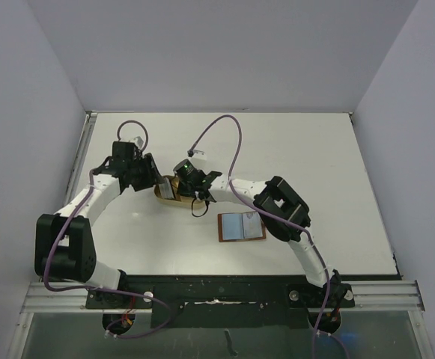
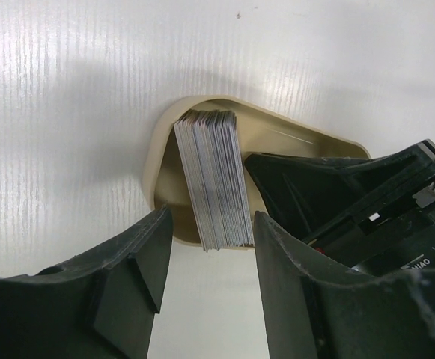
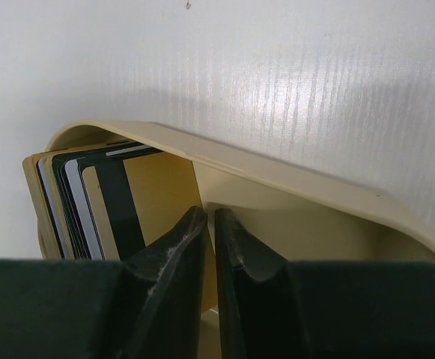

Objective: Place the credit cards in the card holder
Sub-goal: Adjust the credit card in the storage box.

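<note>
Left claw point(image 2: 210, 221) stands spread, its fingers point(image 2: 146, 262) either side of the near end of the credit cards point(image 2: 213, 179), which stand on edge as one packed stack at one end of the tan tray point(image 2: 152, 161). Right claw point(image 3: 210, 224) reaches into the same tray beside the stack, pressed almost together, with nothing discernible in its thin slit. Right of the tray, toward the near edge of the worktop point(image 1: 314, 164), the card holder point(image 1: 241, 226) lies open, pale blue on its inner faces. Card faces are mostly hidden; one shows a black stripe. White letters on the right claw's body, cut off, read roughly "NIAO".
</note>
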{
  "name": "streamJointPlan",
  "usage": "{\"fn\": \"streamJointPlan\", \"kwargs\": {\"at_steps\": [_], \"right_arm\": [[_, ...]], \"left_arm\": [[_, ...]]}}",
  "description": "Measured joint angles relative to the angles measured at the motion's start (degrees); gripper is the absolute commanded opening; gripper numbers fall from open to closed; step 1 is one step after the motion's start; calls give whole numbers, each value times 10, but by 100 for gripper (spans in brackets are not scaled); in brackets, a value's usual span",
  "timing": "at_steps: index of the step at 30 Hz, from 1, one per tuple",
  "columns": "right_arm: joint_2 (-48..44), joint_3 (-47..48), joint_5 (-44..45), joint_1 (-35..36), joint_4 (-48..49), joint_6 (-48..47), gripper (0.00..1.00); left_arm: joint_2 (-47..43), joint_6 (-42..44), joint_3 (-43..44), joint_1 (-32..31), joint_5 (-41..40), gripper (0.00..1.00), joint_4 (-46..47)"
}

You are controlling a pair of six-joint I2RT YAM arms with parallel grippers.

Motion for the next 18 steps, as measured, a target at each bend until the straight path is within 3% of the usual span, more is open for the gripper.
{"fn": "streamJointPlan", "kwargs": {"at_steps": [4,9,14,18], "right_arm": [[0,0,-4,-1,0,5,13],[0,0,-5,-1,-1,17,12],[0,0,-4,0,-5,29,12],[0,2,0,3,-9,39,12]], "left_arm": [[11,9,4,1,-15,50,-11],[18,3,5,43,-7,28,-12],[38,-11,5,114,3,20,9],[96,-10,11,120,25,19,16]]}}
